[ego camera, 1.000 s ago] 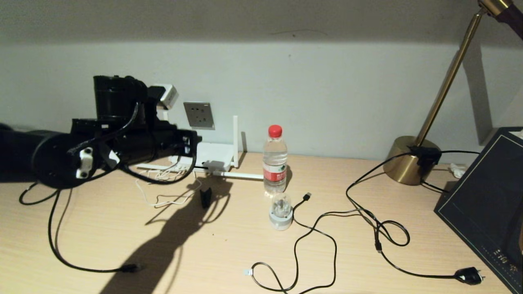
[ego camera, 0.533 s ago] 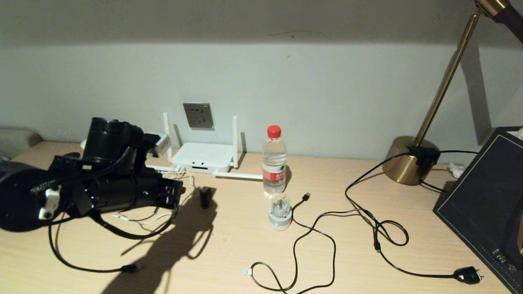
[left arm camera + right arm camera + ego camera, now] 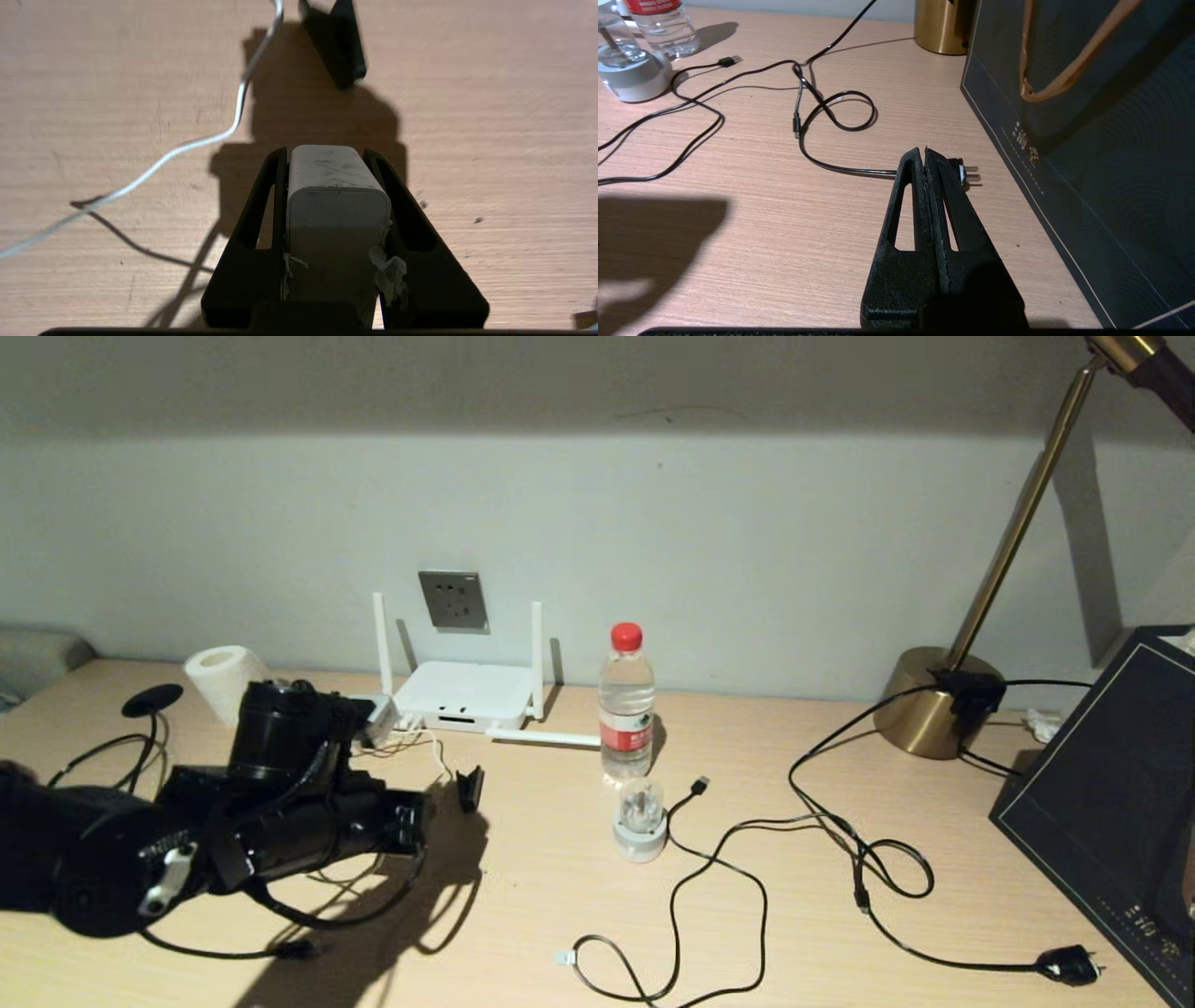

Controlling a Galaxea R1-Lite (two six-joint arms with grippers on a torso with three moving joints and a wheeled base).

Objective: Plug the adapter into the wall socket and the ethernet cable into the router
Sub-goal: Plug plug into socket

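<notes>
The left claw (image 3: pixel 332 186) pinches the adapter (image 3: pixel 337 205), a scuffed white cube with rounded corners, low over the table (image 3: pixel 560 896), its thin white cord (image 3: pixel 187 149) trailing loose across the wood. In the head view the left arm lies at 8 o'clock, short of the router (image 3: pixel 464 695), a flat white box with upright stick antennas set against the wall directly below the grey wall socket (image 3: pixel 454 600). Bare wood lies between arm and router, broken by a small black clip (image 3: pixel 469 789) and thin white cords. A water bottle (image 3: pixel 626 700) stands at the router's 3 o'clock. The ethernet cable (image 3: pixel 121 751) loops at the table's left edge. The right claw (image 3: pixel 924 158), pressed together, hovers beside a dark paper bag (image 3: pixel 1087 140).
</notes>
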